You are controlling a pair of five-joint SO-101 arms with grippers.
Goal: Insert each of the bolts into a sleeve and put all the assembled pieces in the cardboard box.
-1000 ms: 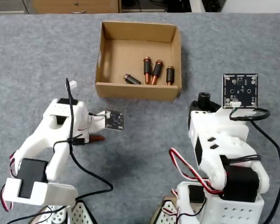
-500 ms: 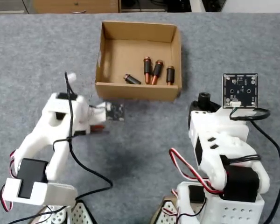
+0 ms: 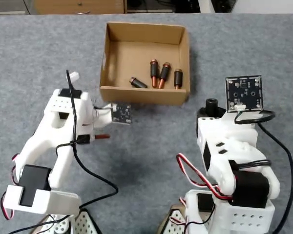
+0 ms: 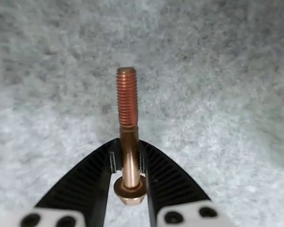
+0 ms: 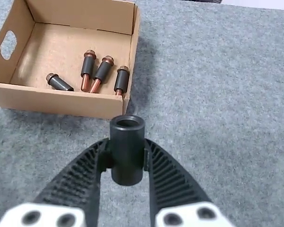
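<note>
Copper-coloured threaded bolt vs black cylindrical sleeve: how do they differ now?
The copper-coloured threaded bolt is slim and solid; the black cylindrical sleeve is thicker and hollow. The left gripper holds the bolt near its head; the right gripper holds the sleeve mid-body. Shared: both clamped, not yet joined.

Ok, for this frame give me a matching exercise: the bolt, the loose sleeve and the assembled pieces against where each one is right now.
Things
1. bare bolt
2. empty sleeve
3. four assembled pieces

Places
A. lying inside the cardboard box
B. clamped in the left gripper
C. clamped in the right gripper

Pairs: 1-B, 2-C, 3-A
</note>
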